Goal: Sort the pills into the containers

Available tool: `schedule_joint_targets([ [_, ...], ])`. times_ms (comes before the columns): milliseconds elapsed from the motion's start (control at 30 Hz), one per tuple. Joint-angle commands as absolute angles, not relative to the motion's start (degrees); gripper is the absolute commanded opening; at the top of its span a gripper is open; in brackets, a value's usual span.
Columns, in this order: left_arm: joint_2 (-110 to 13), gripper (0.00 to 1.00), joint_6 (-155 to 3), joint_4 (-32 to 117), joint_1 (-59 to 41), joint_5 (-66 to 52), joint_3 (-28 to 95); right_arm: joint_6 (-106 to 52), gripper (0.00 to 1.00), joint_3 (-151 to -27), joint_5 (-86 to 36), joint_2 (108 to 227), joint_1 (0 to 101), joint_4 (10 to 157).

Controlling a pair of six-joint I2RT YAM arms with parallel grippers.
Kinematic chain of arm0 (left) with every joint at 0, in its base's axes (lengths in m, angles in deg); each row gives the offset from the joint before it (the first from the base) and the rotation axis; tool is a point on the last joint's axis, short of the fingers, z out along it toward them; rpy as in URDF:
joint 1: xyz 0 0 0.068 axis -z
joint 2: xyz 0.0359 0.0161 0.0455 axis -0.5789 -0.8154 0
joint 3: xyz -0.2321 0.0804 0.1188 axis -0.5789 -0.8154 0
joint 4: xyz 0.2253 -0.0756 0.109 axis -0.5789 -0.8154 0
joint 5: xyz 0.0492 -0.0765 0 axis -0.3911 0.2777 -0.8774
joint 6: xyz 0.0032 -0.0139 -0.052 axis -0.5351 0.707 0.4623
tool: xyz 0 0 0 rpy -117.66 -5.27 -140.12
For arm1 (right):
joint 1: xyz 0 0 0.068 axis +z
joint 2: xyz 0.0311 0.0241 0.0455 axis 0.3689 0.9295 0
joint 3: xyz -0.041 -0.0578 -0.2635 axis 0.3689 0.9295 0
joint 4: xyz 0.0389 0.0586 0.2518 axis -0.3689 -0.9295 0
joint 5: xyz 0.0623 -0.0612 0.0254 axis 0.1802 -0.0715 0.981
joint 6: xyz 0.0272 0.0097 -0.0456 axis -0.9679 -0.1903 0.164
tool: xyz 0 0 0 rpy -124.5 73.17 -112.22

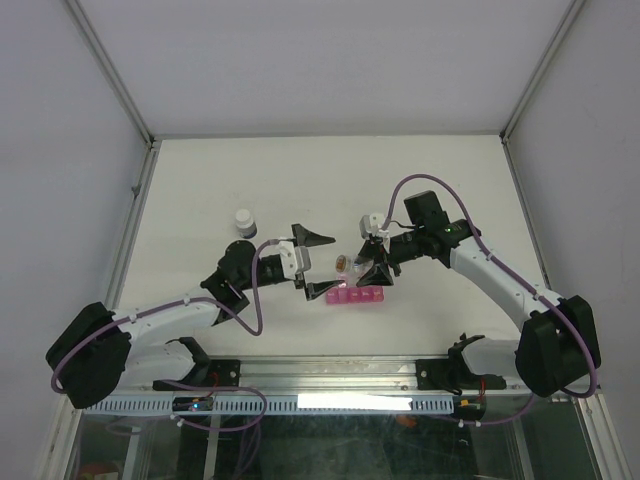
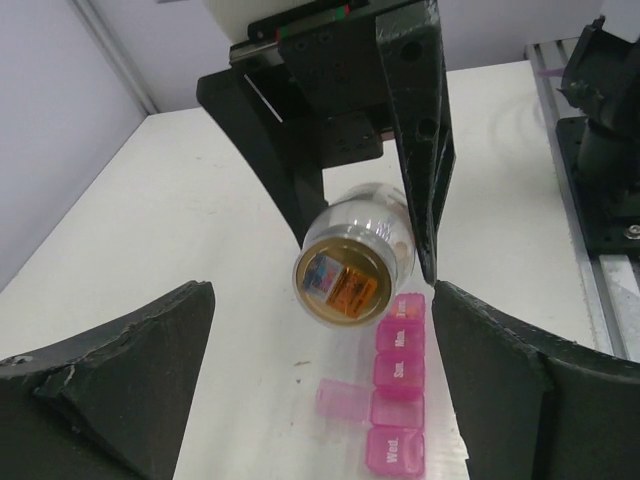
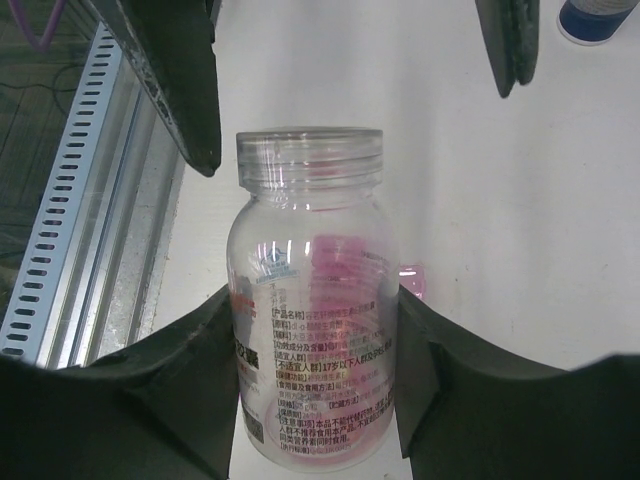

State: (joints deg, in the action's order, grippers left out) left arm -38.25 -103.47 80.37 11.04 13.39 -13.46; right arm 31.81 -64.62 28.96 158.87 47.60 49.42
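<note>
The right gripper (image 1: 377,262) clamps the clear bottle (image 1: 352,265), mouth tipped toward the left arm, just above the pink pill box (image 1: 358,295) (row running left-right); the left gripper (image 1: 318,264) gapes wide beside it.

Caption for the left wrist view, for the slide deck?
Clear bottle held tilted in the right gripper by the pink pill organiser, one lid open.

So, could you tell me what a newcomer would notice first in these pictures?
The clear bottle, capped and tipped on its side in the right end effector, draws the eye first, close to the pink pill organiser. The left end effector faces it, open; a white-capped bottle stands further back left.
</note>
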Motion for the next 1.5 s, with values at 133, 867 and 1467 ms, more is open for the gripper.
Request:
schedule_joint_targets([
  [133,-42.5,0.80,-104.0,82.9,10.8,19.8,-7.8,33.2,0.00,-65.7,31.9,158.6,47.4,49.4],
  [867,-42.6,0.00,-70.5,79.5,10.5,10.9,-3.9,29.4,0.00,-65.6,28.4,158.5,47.4,52.3],
  [1467,-32.8,0.00,-40.7,72.5,13.6,-17.0,-8.9,24.2,0.00,-65.2,25.2,158.7,46.8,56.5],
])
